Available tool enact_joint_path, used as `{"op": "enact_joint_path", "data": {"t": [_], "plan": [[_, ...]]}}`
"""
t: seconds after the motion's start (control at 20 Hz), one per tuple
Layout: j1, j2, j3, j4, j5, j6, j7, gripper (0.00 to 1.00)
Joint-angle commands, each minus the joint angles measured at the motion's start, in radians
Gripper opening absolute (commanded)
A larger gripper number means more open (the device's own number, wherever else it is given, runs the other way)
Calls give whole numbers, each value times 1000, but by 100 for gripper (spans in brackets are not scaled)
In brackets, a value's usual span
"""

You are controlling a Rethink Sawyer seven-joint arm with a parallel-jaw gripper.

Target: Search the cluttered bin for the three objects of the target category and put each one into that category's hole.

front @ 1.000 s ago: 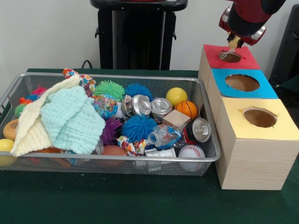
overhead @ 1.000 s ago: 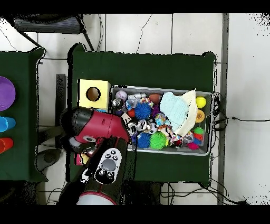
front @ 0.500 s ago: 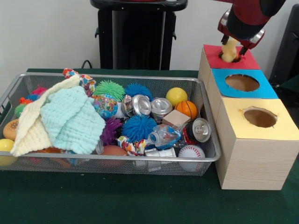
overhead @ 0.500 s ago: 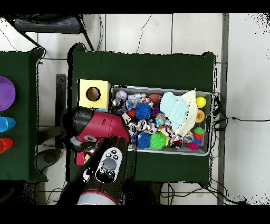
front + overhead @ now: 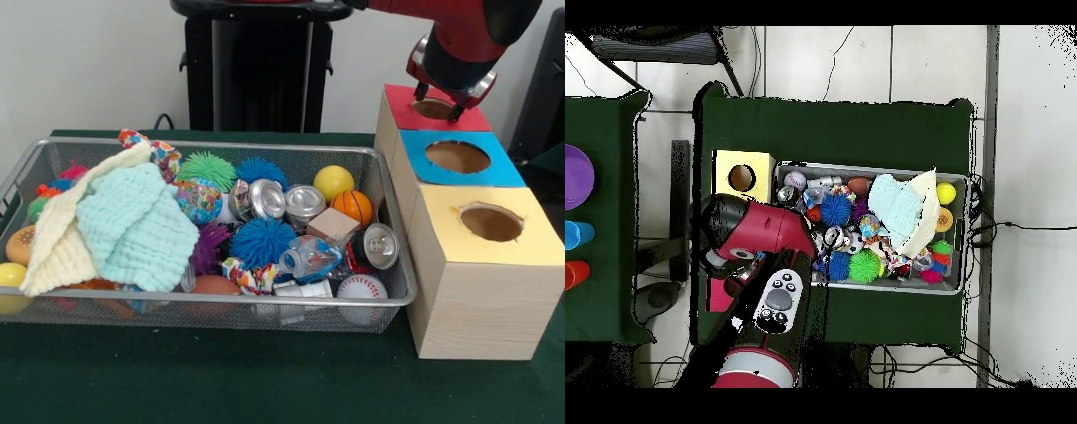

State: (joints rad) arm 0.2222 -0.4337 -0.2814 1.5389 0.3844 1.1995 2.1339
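— Starting big: green table (image 5: 265, 380), wire bin (image 5: 265, 303) crammed full, wooden box (image 5: 477, 309) just beside the bin's right end.
— Noted. Holes in the box?
— Three in a row on top: red-framed hole (image 5: 434, 109) farthest, blue-framed hole (image 5: 457, 156) in the middle, yellow-framed hole (image 5: 491, 223) nearest.
— And the arm?
— Red arm (image 5: 468, 26) reaching down over the far end of the box. Gripper (image 5: 439, 99) hanging just above the red-framed hole, fingers spread, nothing between them.
— Contents of the bin?
— Mint cloth (image 5: 132, 225) draped on a cream cloth (image 5: 53, 247) at the left. Spiky balls (image 5: 263, 240) and crushed cans (image 5: 305, 201) in the middle. Orange ball (image 5: 353, 206) and baseball (image 5: 361, 287) toward the right. All lying inside the bin, well apart from the gripper.
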Motion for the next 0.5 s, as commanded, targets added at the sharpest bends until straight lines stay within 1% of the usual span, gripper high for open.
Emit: {"op": "enact_joint_path", "data": {"t": [0.05, 0.25, 0.5], "plan": [[-41, 59, 91, -85, 12, -116, 144, 100], [-37, 2, 77, -49, 15, -90, 145, 100], [-47, -78, 51, -68, -22, 21, 123, 100]]}}
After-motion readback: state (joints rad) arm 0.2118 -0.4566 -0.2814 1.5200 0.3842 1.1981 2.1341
